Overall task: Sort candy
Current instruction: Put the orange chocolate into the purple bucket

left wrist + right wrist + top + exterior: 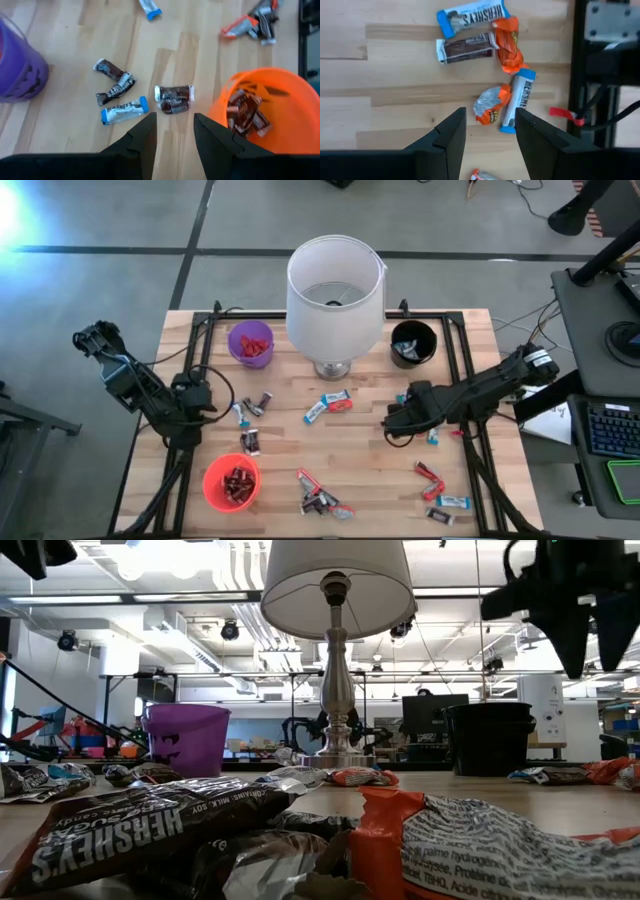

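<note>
From above, you see wrapped candy bars [322, 406] scattered around the white-shaded lamp [335, 292], which stands between the purple cup [250, 343] and black cup [413, 343]. In your left wrist view, the left gripper [174, 131], fingers spread, hovers over a brown bar [173, 95] beside the orange cup [260, 111]. In your right wrist view, the right gripper [490, 131], likewise spread, hovers over an orange candy [488, 105] near the table's black frame [580, 60].
</note>
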`<state>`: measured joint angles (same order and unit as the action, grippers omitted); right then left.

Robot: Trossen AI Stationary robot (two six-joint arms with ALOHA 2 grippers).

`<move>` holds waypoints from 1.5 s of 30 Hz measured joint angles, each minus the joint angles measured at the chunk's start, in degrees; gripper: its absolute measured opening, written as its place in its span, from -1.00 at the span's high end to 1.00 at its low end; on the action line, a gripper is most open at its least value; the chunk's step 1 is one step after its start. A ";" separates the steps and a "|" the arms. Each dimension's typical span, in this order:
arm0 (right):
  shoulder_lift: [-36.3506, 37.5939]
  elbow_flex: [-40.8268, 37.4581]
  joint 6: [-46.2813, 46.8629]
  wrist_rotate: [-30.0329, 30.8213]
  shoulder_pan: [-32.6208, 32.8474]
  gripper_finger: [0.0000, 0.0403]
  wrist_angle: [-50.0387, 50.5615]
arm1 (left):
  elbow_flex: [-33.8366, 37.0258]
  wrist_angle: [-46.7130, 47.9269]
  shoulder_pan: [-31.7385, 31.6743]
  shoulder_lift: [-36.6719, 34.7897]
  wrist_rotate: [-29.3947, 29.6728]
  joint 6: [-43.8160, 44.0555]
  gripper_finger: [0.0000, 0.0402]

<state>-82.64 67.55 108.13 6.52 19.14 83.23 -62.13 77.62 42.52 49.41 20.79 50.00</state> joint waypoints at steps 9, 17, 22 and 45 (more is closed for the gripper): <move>3.04 -10.03 4.45 -3.82 0.09 0.22 -10.23 | 0.00 0.00 0.00 0.11 7.61 2.27 0.45; 3.35 -15.27 6.01 -5.17 0.11 0.22 -16.38 | 0.00 0.00 0.00 0.28 8.40 3.06 0.45; 3.01 -16.51 6.58 -6.79 0.11 0.22 -17.23 | 0.01 -0.01 0.00 0.31 8.40 3.06 0.45; 2.07 -20.06 4.73 -6.38 0.12 0.22 -25.28 | 0.01 -0.07 -0.02 0.33 8.38 2.86 0.45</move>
<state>-80.58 47.49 112.86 0.14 19.26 57.95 -62.12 77.56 42.50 49.74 29.17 52.86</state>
